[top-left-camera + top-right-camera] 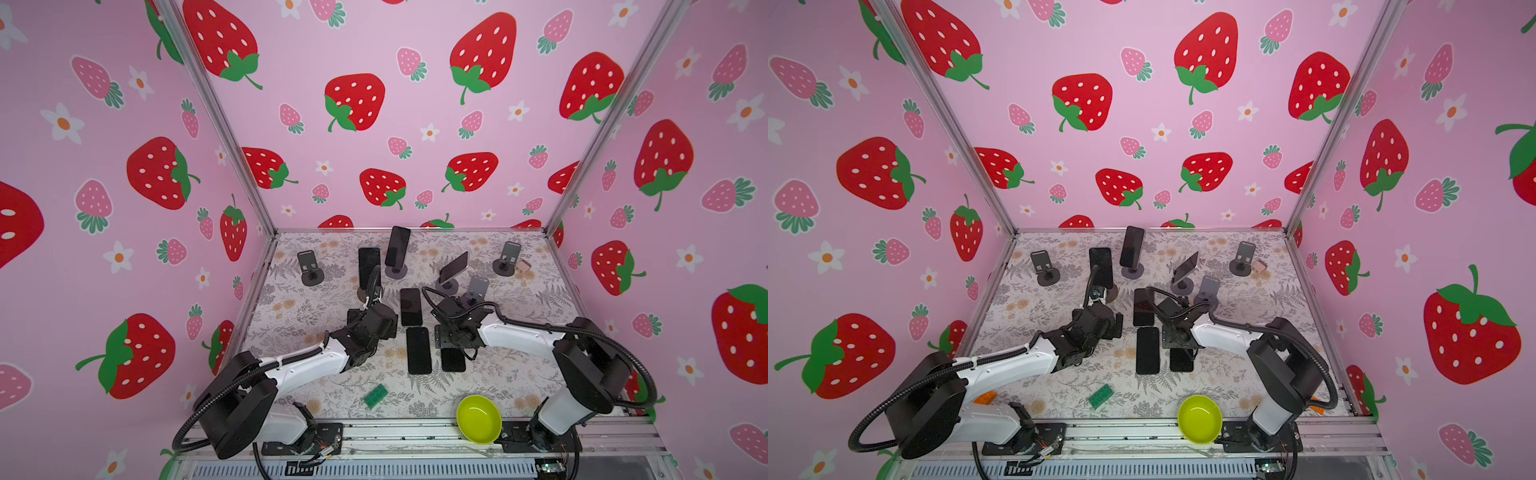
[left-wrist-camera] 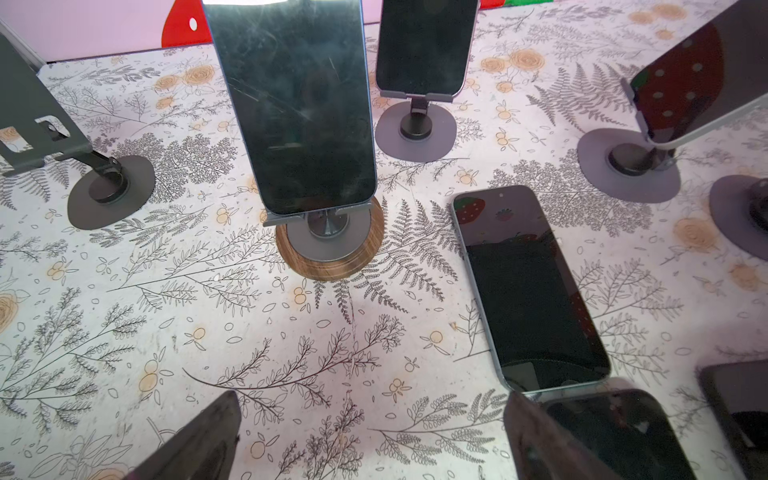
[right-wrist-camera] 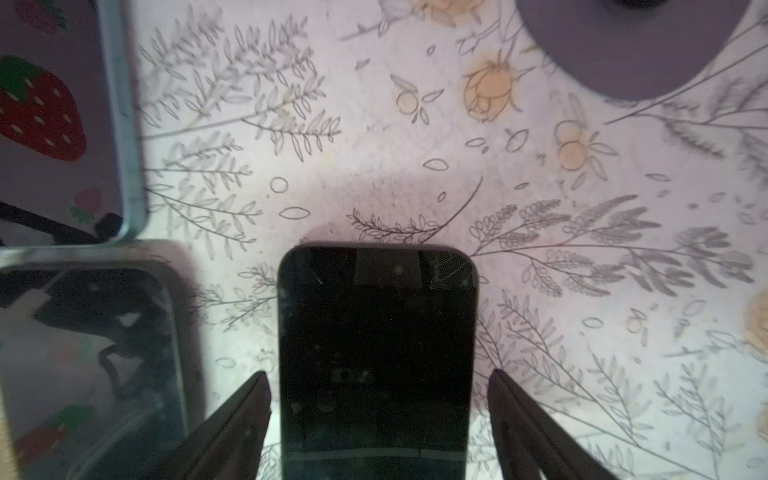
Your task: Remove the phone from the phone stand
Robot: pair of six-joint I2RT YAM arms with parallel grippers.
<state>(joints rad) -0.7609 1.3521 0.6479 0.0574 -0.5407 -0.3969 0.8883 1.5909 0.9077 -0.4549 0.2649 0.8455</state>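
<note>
Three dark phones stand on stands at the back: one (image 1: 369,266) (image 2: 299,108) on a wooden-based phone stand (image 2: 330,249), one (image 1: 397,247) behind it, and a tilted one (image 1: 453,266). My left gripper (image 1: 374,320) (image 2: 374,419) is open over bare mat, facing the wooden-based stand from a short way off. My right gripper (image 1: 453,338) (image 3: 378,374) is open. Its fingers (image 3: 245,415) straddle a black phone (image 3: 376,332) (image 1: 453,360) that lies flat on the mat, with a gap on each side. Two more phones (image 1: 411,306) (image 1: 418,350) lie flat between the arms.
Empty stands are at the back left (image 1: 309,268), the back right (image 1: 507,259) and beside the right arm (image 1: 476,289). A green brick (image 1: 376,397) and a lime bowl (image 1: 479,419) sit near the front edge. An orange brick (image 1: 984,397) lies under the left arm.
</note>
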